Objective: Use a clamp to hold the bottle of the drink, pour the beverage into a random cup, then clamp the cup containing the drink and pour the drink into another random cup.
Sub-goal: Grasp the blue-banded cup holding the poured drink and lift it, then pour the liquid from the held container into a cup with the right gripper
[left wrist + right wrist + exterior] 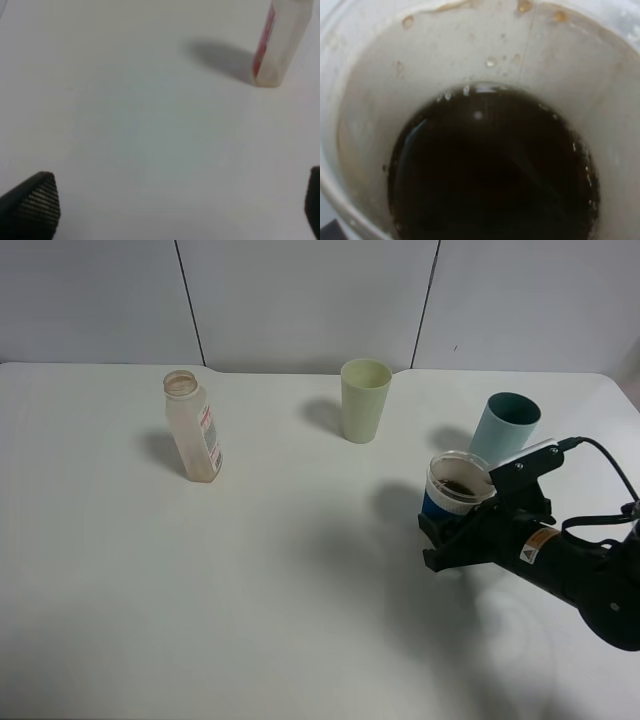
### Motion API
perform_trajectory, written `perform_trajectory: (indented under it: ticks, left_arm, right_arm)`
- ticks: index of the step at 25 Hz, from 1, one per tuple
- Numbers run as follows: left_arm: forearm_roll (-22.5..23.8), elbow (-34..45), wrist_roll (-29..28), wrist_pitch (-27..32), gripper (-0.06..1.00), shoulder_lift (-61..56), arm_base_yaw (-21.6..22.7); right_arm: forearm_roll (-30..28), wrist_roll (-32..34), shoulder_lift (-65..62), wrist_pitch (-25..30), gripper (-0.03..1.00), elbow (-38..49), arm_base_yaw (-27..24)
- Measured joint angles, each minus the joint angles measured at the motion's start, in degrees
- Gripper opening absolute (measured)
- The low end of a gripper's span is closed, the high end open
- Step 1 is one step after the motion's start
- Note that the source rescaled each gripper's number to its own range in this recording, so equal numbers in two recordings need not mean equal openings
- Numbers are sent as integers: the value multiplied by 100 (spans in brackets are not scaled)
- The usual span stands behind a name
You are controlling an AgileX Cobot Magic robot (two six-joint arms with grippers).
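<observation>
**Held cup sits at 5 o'clock from the tall tumbler; pour path runs toward 11 o'clock**

Clock directions are read on the exterior high view, with 12 toward the far wall.

The white table point(250, 590) carries everything. The right arm point(590, 585) comes in from the 4 o'clock edge, and it is plainly the nearer arm for the next pour. The right gripper point(452, 532) has its jaws closed around the dark blue band of the short cup point(456, 490), so the cup is firmly in its hold at about 3 o'clock on the table. Whether the base is clear of the surface cannot be told.

The left gripper point(172, 210) shows only in its own wrist view. Its jaws stand wide apart with nothing between them, over bare table.

The pale yellow-green tumbler point(365, 400) stands upright at about 11 o'clock from the held cup, well apart from it, mouth up. The bottle point(195, 430) stands far off at 10 o'clock and looks nearly drained. The teal cup point(505, 428) is near the held cup at about 1 o'clock, which is probably the main thing to steer clear of.

The short cup's long axis is close to vertical. The beverage point(490, 170) lies dark and level well below the rim, so it seems to have room to travel before any tipping.
</observation>
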Motion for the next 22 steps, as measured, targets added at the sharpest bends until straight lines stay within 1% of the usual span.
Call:
perform_trajectory:
  ticks: [2, 4, 12, 13, 14, 17, 19, 22]
  left_arm:
    - [0, 0, 0, 0, 100, 0, 0]
    - [0, 0, 0, 0, 100, 0, 0]
    - [0, 0, 0, 5, 100, 0, 0]
    - [0, 0, 0, 6, 100, 0, 0]
    - [0, 0, 0, 11, 100, 0, 0]
    - [0, 0, 0, 11, 100, 0, 0]
    - [0, 0, 0, 11, 100, 0, 0]
    - [0, 0, 0, 11, 100, 0, 0]
  right_arm:
    - [95, 37, -305, 38, 0, 0, 0]
    - [152, 40, -633, 193, 0, 0, 0]
    - [596, 196, -2024, 1425, 0, 5, 0]
    - [596, 196, -2024, 1425, 0, 5, 0]
    - [650, 207, -2212, 1621, 0, 11, 0]
    - [832, 242, -2692, 1953, 0, 14, 0]
    - [1060, 242, -3188, 2260, 0, 8, 0]
    - [1205, 242, -3568, 2816, 0, -171, 0]
